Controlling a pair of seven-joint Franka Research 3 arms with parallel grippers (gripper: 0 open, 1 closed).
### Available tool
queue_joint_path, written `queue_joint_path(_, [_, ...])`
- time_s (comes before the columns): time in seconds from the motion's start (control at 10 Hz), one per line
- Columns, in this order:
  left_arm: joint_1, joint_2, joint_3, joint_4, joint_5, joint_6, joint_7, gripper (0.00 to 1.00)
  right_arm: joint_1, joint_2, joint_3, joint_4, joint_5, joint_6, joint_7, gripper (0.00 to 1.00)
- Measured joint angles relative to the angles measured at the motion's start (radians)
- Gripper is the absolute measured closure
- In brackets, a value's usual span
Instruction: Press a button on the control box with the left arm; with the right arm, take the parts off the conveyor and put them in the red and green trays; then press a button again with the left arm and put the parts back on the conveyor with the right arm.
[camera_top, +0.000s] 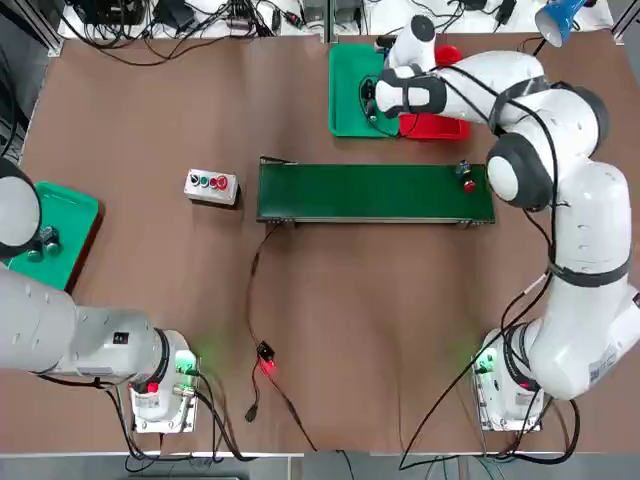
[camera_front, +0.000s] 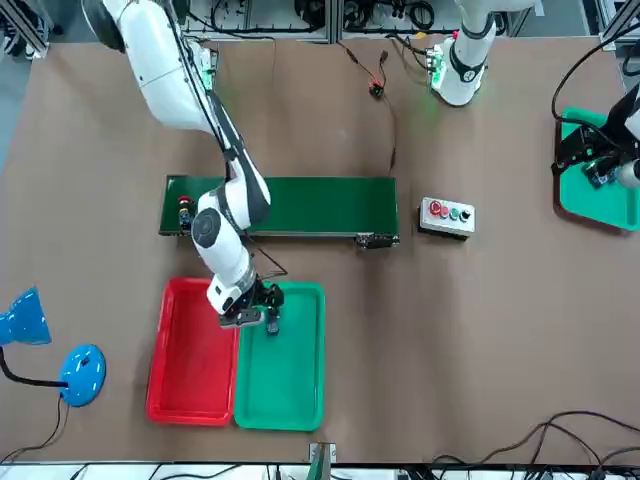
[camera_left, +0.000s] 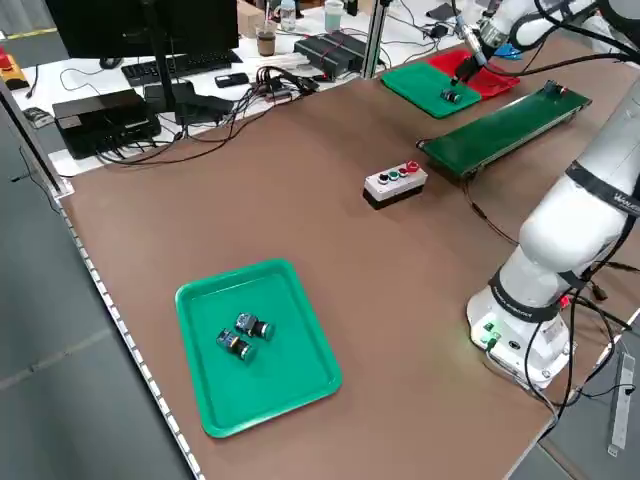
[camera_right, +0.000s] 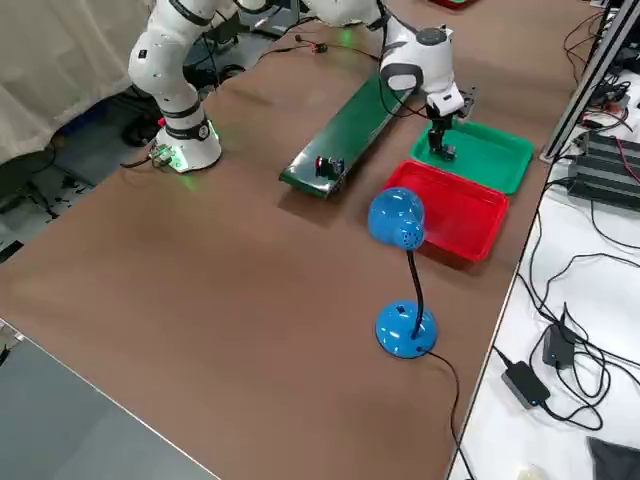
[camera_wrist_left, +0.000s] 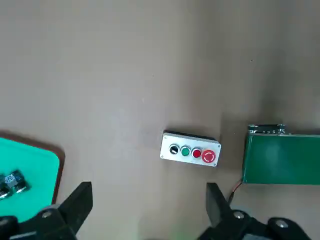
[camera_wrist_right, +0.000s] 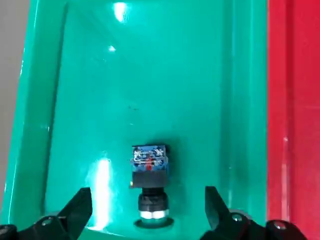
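**One part in the green tray, one waiting on the belt**

The right gripper hangs over the green plastic tray at the upper middle of the top view, its fingers spread wide and holding nothing. Between them, lying on the tray floor, is a small push-button part with a blue block body and a dark round cap. By the look of it this part is about to be gripped.

The red plastic tray sits touching the green one, at the lower left of the front view, and its visible floor is bare. A second small part with a red cap rests at the right end of the dark green conveyor belt in the top view. I judge the part in the green tray is next to be lifted, likely onto the belt.

The grey control box with black, green and red buttons stands just beside the belt's left end. The left gripper hovers well apart from it, fingers wide and empty, parked at the left of the top view above another green tray holding two small parts.

Left to do: returning the green tray's part to the conveyor.
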Motion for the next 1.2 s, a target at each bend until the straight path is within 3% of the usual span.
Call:
queue_joint_path(0.3, [0.0, 0.001, 0.0, 0.0, 0.0, 0.0, 0.0, 0.0, 0.026, 0.049, 0.0, 0.038, 0.0, 0.003, 0.015, 0.03])
queue_joint_path(0.5, [0.001, 0.009, 0.003, 0.0, 0.0, 0.0, 0.0, 0.0, 0.027, 0.058, -0.001, 0.042, 0.0, 0.003, 0.014, 0.15])
queue_joint_path(1.2, [0.001, 0.012, 0.004, 0.0, 0.0, 0.0, 0.0, 0.0, 0.027, 0.073, -0.002, 0.045, -0.004, 0.003, 0.002, 0.35])
